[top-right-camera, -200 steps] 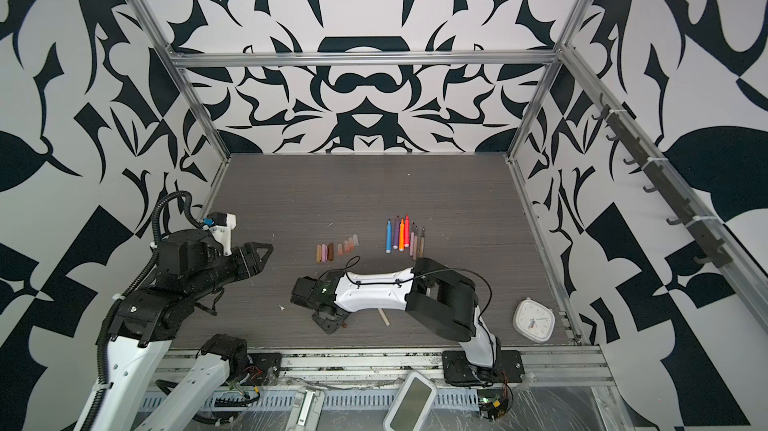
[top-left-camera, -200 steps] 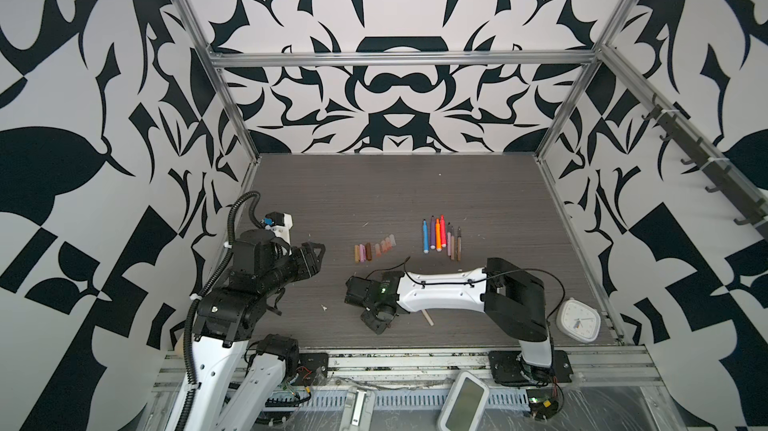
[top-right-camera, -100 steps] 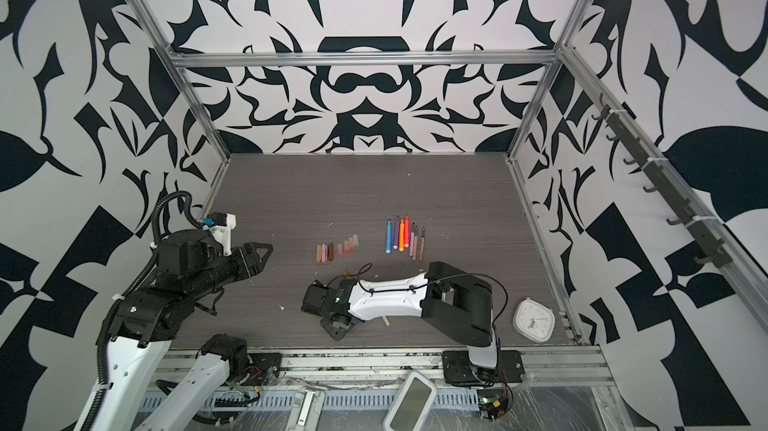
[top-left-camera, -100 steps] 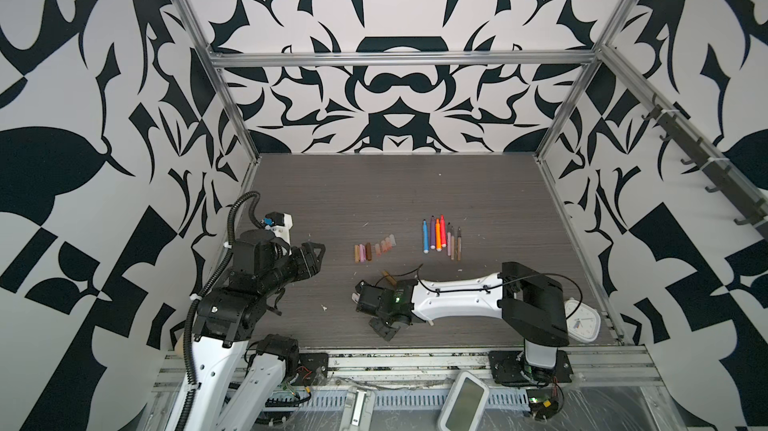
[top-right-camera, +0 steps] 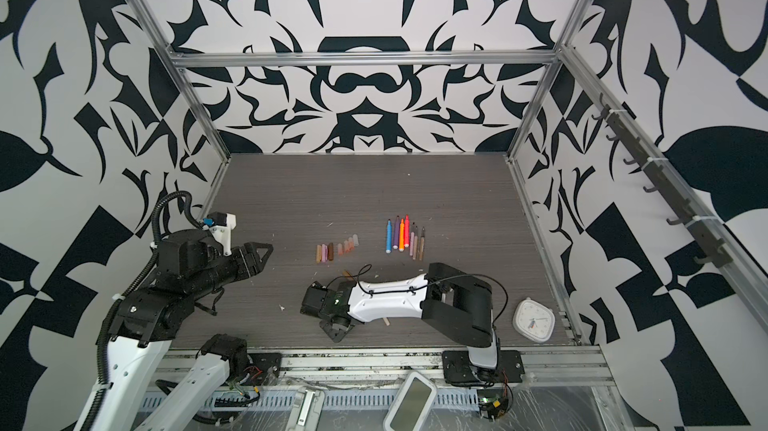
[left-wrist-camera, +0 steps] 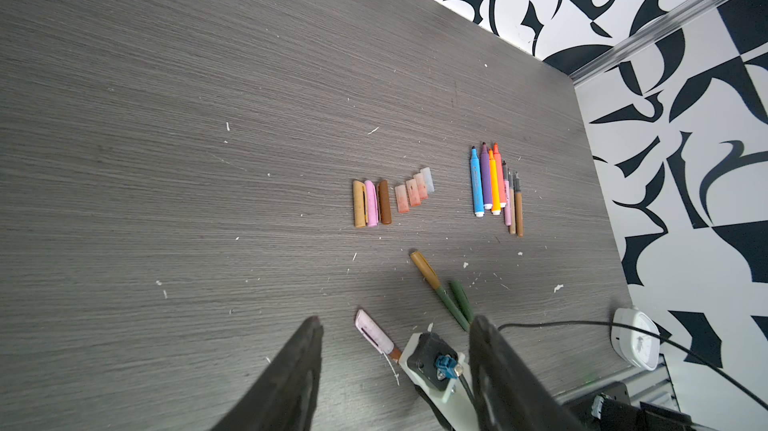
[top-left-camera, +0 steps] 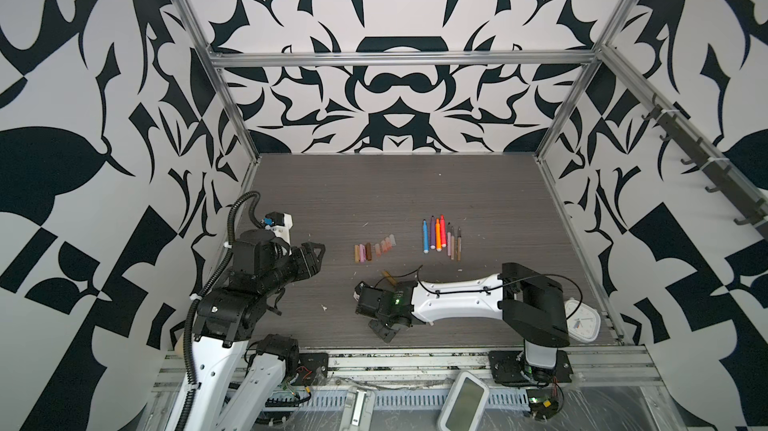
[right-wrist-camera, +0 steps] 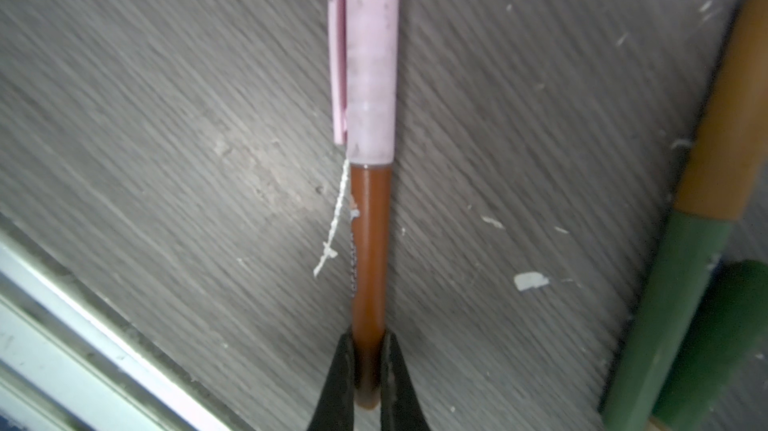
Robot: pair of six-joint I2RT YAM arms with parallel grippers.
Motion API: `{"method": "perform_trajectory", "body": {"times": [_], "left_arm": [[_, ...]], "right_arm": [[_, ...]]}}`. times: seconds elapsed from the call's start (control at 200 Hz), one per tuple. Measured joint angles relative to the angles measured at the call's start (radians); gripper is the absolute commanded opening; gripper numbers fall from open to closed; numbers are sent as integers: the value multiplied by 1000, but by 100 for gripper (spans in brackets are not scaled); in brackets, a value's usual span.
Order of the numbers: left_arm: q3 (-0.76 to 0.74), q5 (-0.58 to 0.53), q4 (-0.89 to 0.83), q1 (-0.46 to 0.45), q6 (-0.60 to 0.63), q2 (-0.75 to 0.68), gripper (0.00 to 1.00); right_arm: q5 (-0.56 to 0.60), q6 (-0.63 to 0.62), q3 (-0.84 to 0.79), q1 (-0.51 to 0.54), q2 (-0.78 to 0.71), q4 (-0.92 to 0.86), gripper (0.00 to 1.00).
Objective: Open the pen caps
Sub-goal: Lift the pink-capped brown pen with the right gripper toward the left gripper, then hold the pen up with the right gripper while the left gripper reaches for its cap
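The grey table is bare on its far side, and all the work sits in its near half. The right arm lies low across the near part, reaching left toward the middle. The left arm holds off at the left edge. A white clock rests in the near right corner.

Right of centre lies a row of bare pens. Just left of them is a row of loose pen caps, well apart from both arms, and those look done.

Nearer than both rows, around the middle, three pens are still capped. One is a green pen with a tan cap, beside it is a tan pen with a green cap, and near them is a brown pen with a pink cap.

The right gripper is clamped tight on the brown pen's tail end. I cannot tell whether the pen is lifted off the table. The left gripper stands about half open with nothing in it, well left of that pen.

The step in hand looks like uncapping the brown pen: the hold is made and the pull has not begun. Next, the left gripper should cross to the pink cap, close around it and draw straight along the pen. A skewed pull could twist the thin pen out of the grip.
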Motion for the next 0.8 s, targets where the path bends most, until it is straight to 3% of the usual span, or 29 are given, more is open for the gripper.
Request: {"method": "perform_trajectory", "body": {"times": [0.125,0.44,0.8], "left_arm": [[0,3,0,0,0,6,59],[0,4,0,0,0,-4,60],[-1,-31,-2,0,-5,-12,60]], "right_arm": [[15,-1,-23,0,-54,-35,0],[53,24,-116,-16,-373,-65,0],[27,34,-163,-91,-528,-84,0]]}}
